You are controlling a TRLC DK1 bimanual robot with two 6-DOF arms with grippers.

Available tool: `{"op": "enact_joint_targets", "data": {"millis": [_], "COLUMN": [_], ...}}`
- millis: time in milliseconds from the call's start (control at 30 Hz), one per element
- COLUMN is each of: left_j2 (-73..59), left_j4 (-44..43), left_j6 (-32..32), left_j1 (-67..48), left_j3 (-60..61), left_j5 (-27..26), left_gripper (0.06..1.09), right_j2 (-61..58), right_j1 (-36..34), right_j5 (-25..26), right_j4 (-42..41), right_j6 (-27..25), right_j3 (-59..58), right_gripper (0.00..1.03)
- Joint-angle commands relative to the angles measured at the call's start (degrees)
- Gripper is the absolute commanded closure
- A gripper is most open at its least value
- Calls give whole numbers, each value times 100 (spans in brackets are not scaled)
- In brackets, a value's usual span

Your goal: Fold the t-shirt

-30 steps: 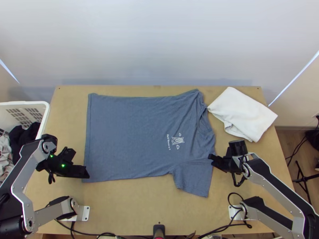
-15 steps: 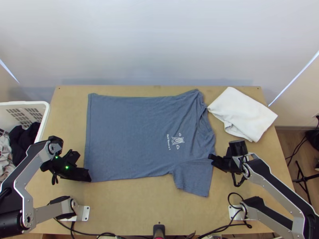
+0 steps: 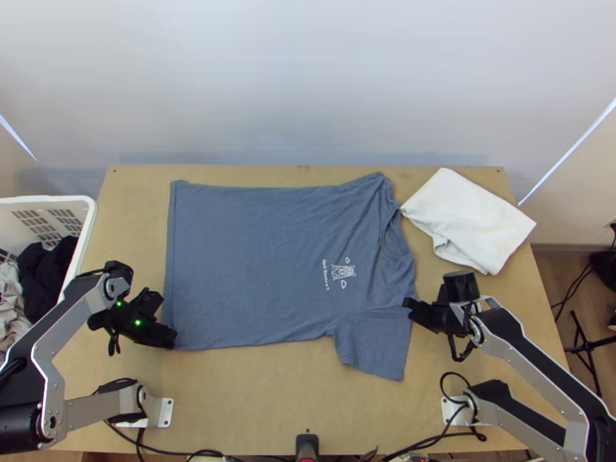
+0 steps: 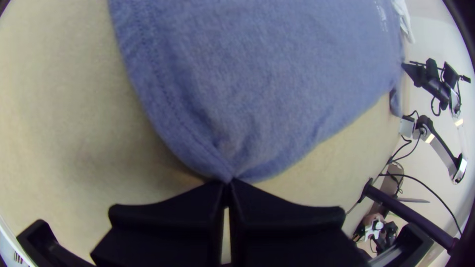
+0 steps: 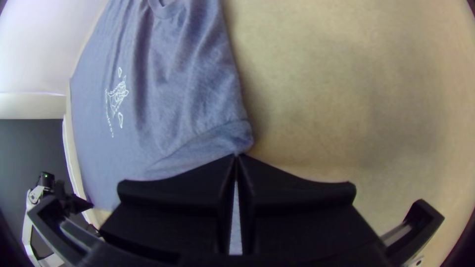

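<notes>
Top view: my left gripper [image 3: 172,342] just nudged in at the 8 o'clock corner of the t-shirt [image 3: 262,262], and that corner slid inward a touch. Shirt's spread mid-table, print up. My right gripper [image 3: 408,305] hasn't budged, between 3 and 4 o'clock of it

Left wrist view: fingers squeezed together on the hem corner [image 4: 225,165], lol finally

Right wrist view: pinching a bit of cloth by the sleeve [image 5: 208,146]. So I've got two grips on one long side, I reckon the lift-and-fold is next, no real folding done yet
</notes>
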State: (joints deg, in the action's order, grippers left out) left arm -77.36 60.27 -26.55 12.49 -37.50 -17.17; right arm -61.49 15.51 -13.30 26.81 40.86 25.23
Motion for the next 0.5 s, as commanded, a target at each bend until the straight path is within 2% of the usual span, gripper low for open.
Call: {"op": "enact_joint_targets", "data": {"millis": [0, 267, 467], "left_j2": [63, 257, 485], "left_j4": [-261, -297, -376], "left_j6": [220, 1336, 2206], "left_j1": [157, 438, 315], "left_j3": [-197, -1304, -1788], "left_j5": [12, -226, -577], "left_gripper": [105, 105, 105], "right_j2": [182, 1219, 1219], "right_j1": [-21, -92, -276], "right_j5": [12, 161, 223], "right_j4": [0, -123, -176], "right_j6": [-8, -43, -78], "right_j3": [34, 544, 1142], "right_gripper": [100, 100, 100]}}
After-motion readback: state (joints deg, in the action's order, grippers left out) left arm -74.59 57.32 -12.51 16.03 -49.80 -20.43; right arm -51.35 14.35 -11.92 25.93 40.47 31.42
